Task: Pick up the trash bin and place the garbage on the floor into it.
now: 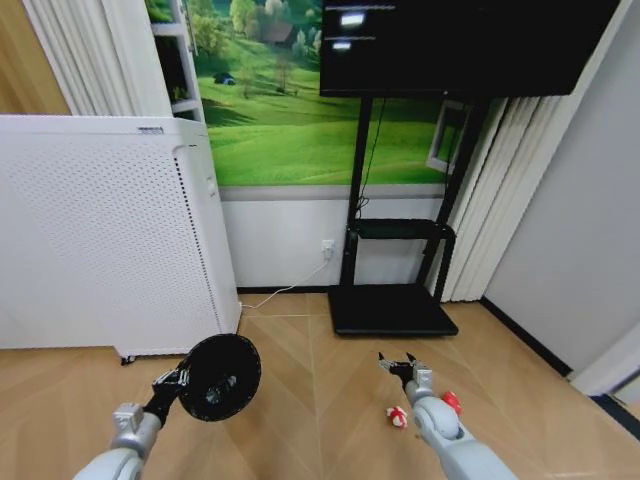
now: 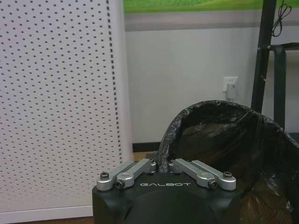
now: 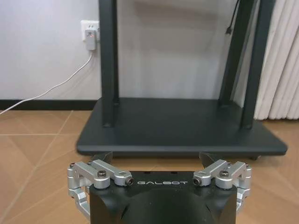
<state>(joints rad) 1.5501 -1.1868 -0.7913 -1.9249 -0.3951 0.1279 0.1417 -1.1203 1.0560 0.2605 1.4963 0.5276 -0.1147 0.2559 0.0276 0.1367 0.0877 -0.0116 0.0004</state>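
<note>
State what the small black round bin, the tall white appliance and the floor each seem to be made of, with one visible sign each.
The small black round trash bin, held by the left gripper: lined with thin glossy plastic film, crinkled at the rim. The tall white appliance: probably matte plastic or painted metal, evenly perforated. The floor: light wood-look herringbone boards with a soft sheen.

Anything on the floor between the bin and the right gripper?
No: in the head view, bare floor lies between the bin and the right gripper.

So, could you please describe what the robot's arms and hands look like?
Both arms are light grey and rounded. Each hand, left hand and right hand, has a black body with white GALBOT lettering, silver metal finger links fastened with dark screws, and black fingertips.
</note>
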